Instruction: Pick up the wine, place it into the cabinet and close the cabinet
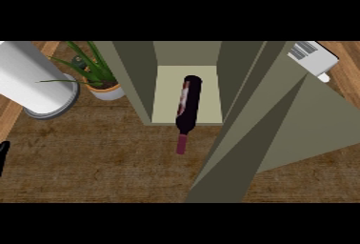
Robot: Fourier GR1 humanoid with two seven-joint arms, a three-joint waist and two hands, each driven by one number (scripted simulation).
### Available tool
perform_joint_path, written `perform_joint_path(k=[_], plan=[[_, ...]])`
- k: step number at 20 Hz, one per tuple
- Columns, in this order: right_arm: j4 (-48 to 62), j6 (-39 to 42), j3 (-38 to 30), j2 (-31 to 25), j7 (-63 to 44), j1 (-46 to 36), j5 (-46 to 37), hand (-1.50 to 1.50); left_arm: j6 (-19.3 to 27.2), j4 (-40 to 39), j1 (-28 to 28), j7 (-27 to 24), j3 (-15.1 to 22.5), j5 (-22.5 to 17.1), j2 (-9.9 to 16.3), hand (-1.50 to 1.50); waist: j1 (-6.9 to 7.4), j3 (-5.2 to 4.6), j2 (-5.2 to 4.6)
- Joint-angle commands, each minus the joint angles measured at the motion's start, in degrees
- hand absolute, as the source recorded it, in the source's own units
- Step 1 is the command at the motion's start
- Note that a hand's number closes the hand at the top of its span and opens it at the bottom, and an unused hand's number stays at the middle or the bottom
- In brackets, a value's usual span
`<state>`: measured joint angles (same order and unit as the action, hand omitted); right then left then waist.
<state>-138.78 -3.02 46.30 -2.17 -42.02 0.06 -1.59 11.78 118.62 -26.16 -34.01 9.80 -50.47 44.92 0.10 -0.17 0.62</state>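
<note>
The wine bottle (187, 109) is dark with a reddish label and a maroon neck. It lies on its side on the pale floor of the open cabinet (134, 76), base toward the back. Its neck sticks out past the cabinet's front edge over the wooden counter (98, 157). The olive cabinet door (246, 143) stands swung open at the right, reaching toward the view's lower edge. A sliver of my left hand (3, 157) shows at the far left edge, well away from the bottle. My right hand does not show.
A white paper towel roll (28, 76) on a grey base stands at the upper left. A potted green plant (98, 76) sits beside the cabinet's left wall. A white toaster (313, 57) shows at the upper right behind the door.
</note>
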Motion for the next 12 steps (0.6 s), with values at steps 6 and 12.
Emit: perform_joint_path(k=[6, 12], plan=[[5.8, -13.4, 10.0, 1.9, 2.1, -17.1, -7.1, 1.50, -4.4, -0.5, 2.1, 4.7, -4.2, -4.9, 1.1, -1.50, 0.76, -0.04, -0.35], [8.0, -17.6, 6.0, 1.7, -3.7, -27.8, -3.4, 1.50, -4.8, -1.4, 4.4, 6.6, -4.4, -5.1, -0.1, -1.50, 1.04, -0.03, -0.60]])
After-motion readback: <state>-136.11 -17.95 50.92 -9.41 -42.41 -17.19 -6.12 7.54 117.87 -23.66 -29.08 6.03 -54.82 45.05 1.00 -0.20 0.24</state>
